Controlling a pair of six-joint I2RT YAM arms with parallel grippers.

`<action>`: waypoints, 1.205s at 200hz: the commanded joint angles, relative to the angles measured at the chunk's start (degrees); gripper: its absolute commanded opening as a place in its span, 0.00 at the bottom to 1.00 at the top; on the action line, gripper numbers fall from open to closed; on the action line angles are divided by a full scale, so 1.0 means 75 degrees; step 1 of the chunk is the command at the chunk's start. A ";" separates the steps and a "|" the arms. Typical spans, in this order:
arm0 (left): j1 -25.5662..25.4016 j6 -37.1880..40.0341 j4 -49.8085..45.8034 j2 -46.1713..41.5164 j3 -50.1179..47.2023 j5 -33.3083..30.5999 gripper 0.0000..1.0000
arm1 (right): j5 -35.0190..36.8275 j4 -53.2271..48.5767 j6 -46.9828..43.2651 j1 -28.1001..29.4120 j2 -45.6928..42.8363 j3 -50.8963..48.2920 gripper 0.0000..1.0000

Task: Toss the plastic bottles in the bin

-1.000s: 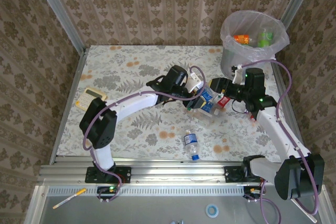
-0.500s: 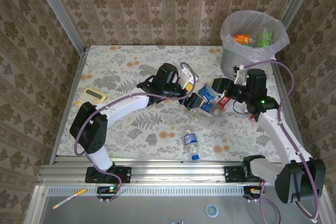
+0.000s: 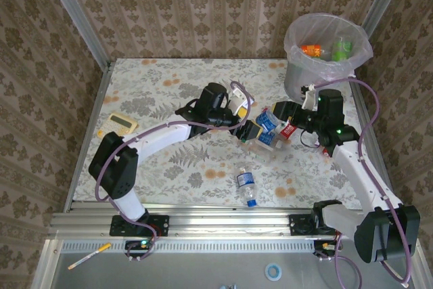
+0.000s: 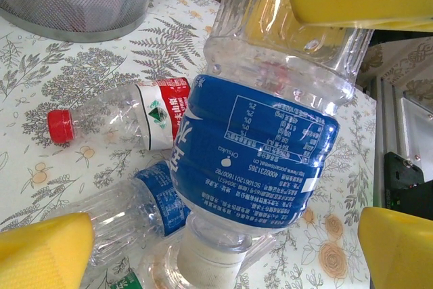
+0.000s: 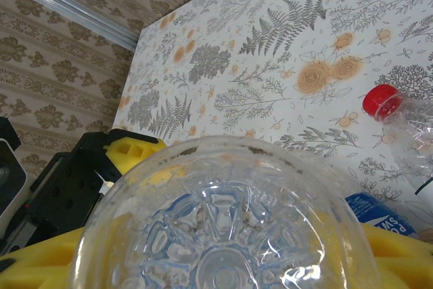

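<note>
So, my right pincer (image 3: 274, 116) clenches the blue-label bottle (image 4: 257, 160) at mid-frame, my left pincer (image 3: 248, 132) released beside it; I should lift high before swinging to the bin (image 3: 295, 78), upper right.

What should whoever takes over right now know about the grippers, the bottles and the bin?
Left gripper: open, fingers either side of the blue-label bottle, not touching it.
Right gripper: shut on the blue-label bottle's base end, near the bin.
Done: orange bottle and green bottle are in the bin.
Left: bin the held one, then the red-cap bottle and second blue-label bottle under it, and the lone bottle by the front edge.
</note>
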 commanded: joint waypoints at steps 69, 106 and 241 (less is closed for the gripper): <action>0.0066 -0.0018 0.0198 -0.0292 -0.0122 0.0021 1.00 | 0.0304 -0.0288 -0.0248 -0.0007 -0.0142 0.0003 0.44; 0.0083 -0.0018 0.0189 -0.0291 -0.0114 -0.0006 1.00 | 0.0354 -0.0350 -0.0293 -0.0009 -0.0154 0.0026 0.43; 0.0184 -0.0035 -0.0001 -0.0431 -0.0264 -0.0302 1.00 | 0.4551 -0.1665 -0.2113 -0.0008 -0.1134 0.0907 0.36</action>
